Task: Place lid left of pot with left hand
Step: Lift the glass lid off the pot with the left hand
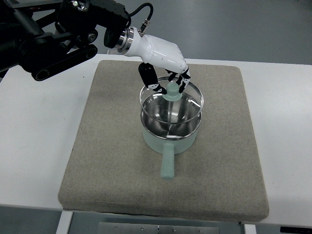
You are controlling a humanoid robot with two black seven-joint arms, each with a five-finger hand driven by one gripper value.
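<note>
Over the pot (170, 134), tilted, hangs the lid (170, 105), its knob (172, 90) pinched by the left hand's (163, 61) curled fingers (148, 78). Mat (107, 146) at nine o'clock lies free. Such a shallow pinch could let the glass slip and strike the rim.

white table (34, 146), grey mat (107, 161) on it

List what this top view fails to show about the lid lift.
- Left hand: its fingers cover a little of the lid knob, so the contact is partly hidden.
- Lid: clear glass; whether it is clear of the pot rim cannot be told from above.
- Right hand: outside the top view.
- Mat: the part behind the hand is covered.
</note>
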